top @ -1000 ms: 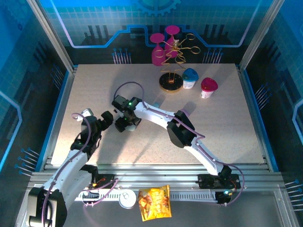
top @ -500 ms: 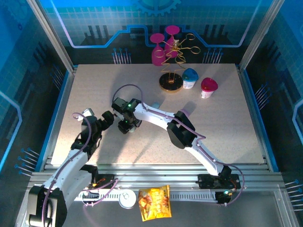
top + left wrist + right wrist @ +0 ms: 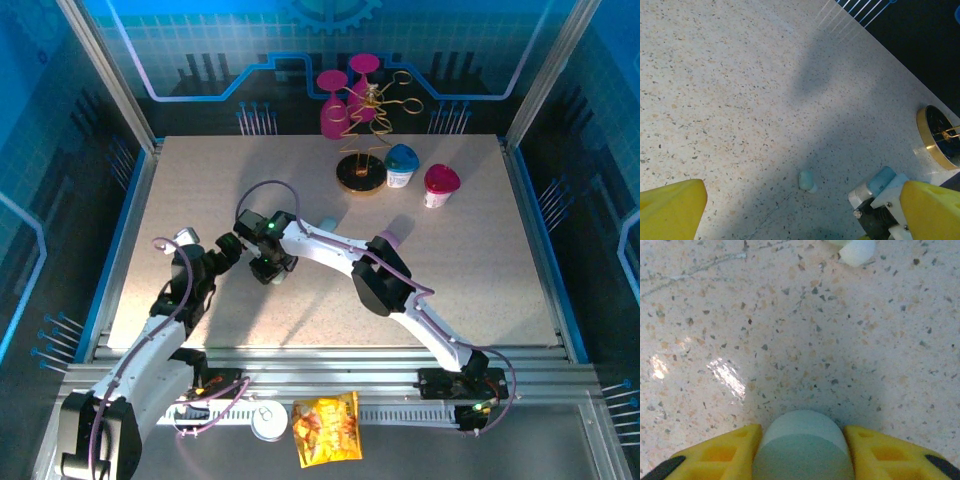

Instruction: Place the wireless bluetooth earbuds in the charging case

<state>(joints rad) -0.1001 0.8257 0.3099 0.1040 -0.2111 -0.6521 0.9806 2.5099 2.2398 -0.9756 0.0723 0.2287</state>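
Observation:
A pale blue pill-shaped charging case [image 3: 802,445] stands on the speckled table, and my right gripper [image 3: 802,432] is shut on it, both yellow fingers touching its sides. From the left wrist, the same case [image 3: 882,180] pokes out of the right gripper's jaws. One tiny pale blue earbud [image 3: 806,180] lies loose on the table a short way from the case; the right wrist view catches this earbud [image 3: 856,250] at its top edge. My left gripper [image 3: 800,210] is open just short of the earbud, nothing between its fingers. Seen from above, the left gripper [image 3: 222,250] and the right gripper [image 3: 270,265] sit close together at mid-left.
At the back of the table stand a gold-rimmed black disc [image 3: 360,172] with wire and pink glasses, a blue cup [image 3: 402,165] and a red cup [image 3: 440,185]. A snack bag [image 3: 325,428] and a white lid [image 3: 268,422] lie on the near rail.
The right gripper has shifted slightly toward the near rail and closed its fingers onto the charging case. The left gripper has edged a little toward it and stays open.

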